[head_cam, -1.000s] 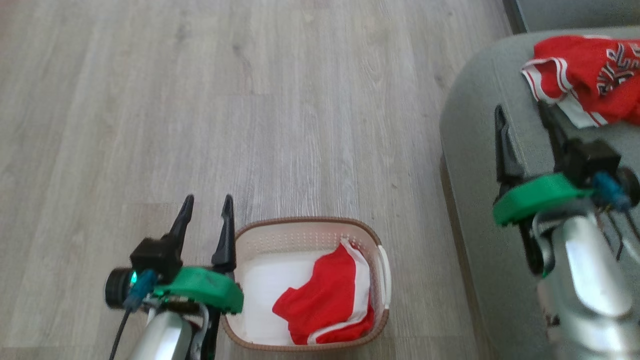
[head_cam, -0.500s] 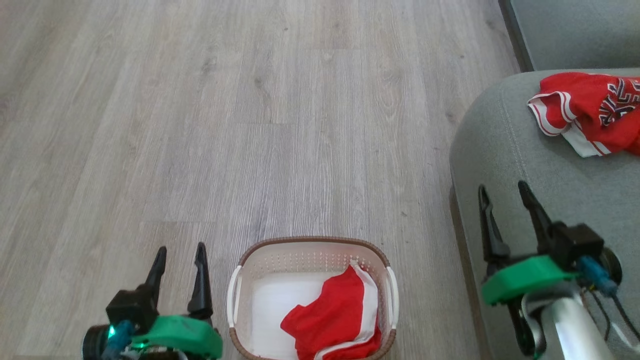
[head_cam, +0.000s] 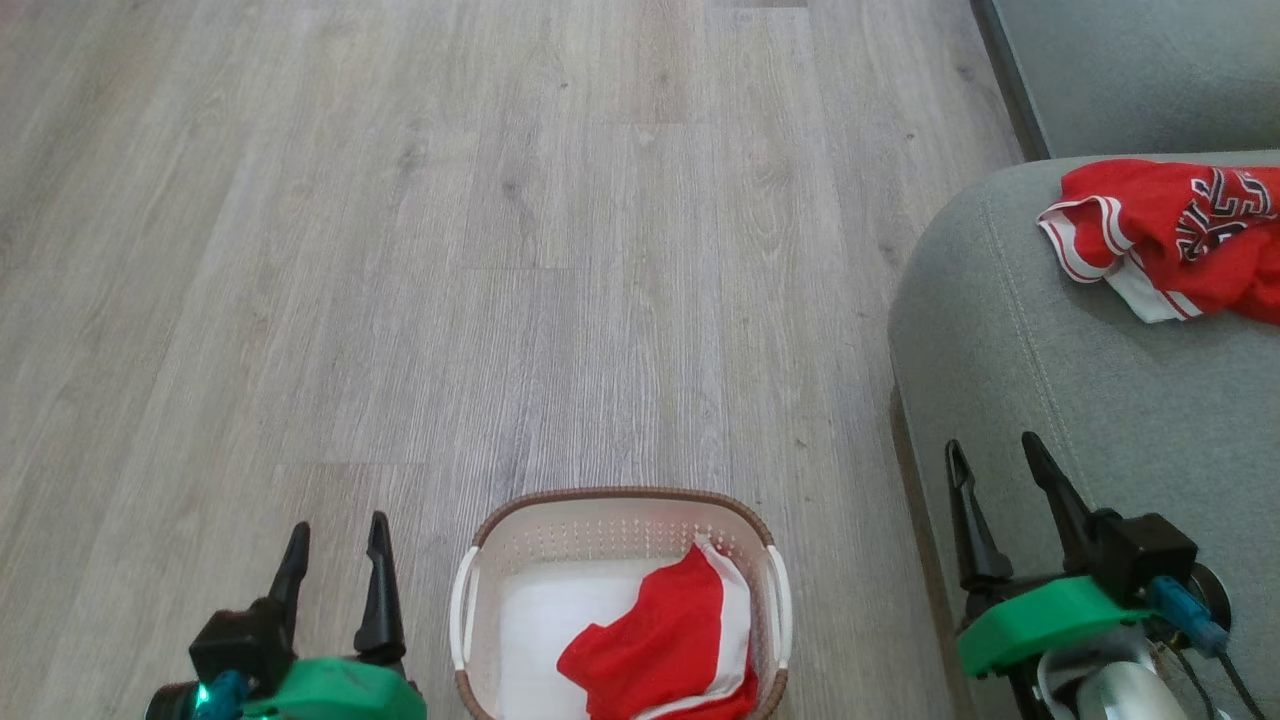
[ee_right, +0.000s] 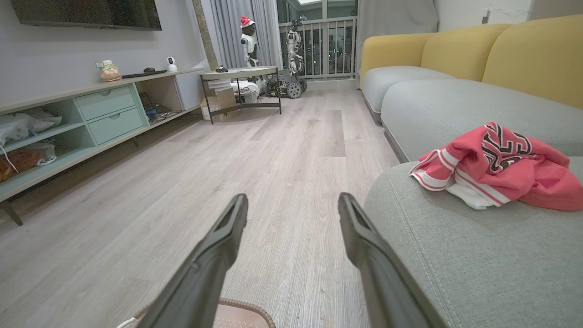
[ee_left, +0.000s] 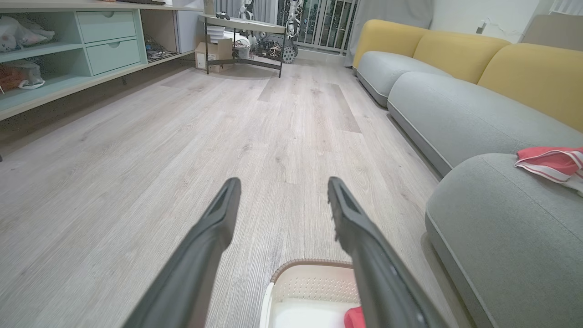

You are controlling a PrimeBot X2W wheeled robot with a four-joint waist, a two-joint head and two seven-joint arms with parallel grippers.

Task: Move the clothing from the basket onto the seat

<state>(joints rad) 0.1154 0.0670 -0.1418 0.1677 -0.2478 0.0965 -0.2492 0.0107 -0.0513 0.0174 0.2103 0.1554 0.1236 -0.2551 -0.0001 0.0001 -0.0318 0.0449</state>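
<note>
At the near left, the left end effector (head_cam: pixel 338 522) hangs over the floor (head_cam: pixel 500 250) just beside the basket (head_cam: pixel 620 497), its two long dark tapered fingers standing apart with nothing between them. The basket is an oval of cream plastic, its wall pierced with rows of small holes, with a brown woven-look rim and white handles on each side. The red shorts (head_cam: pixel 660 640) lie crumpled in its right half, a white stripe running along their edge. To the right, the right end effector (head_cam: pixel 992 442) has its fingers spread and empty too, at the near left edge of the seat (head_cam: pixel 1050 400), a rounded grey-green fabric cushion with a stitched seam. At the seat's far right the red jersey (head_cam: pixel 1160 215) lies bunched up, showing white stripe trim and dark lettering. The floor is pale grey wood-grain planking laid in long boards. The left wrist view looks down the room past a pale green shelf unit (ee_left: pixel 68 54) with drawers on the left and a line of grey cushions with yellow backrests (ee_left: pixel 455 50) on the right. The right wrist view takes in a dark television (ee_right: pixel 86 13) on the wall above those shelves and shows the jersey close up, its folds soft and loose.
</note>
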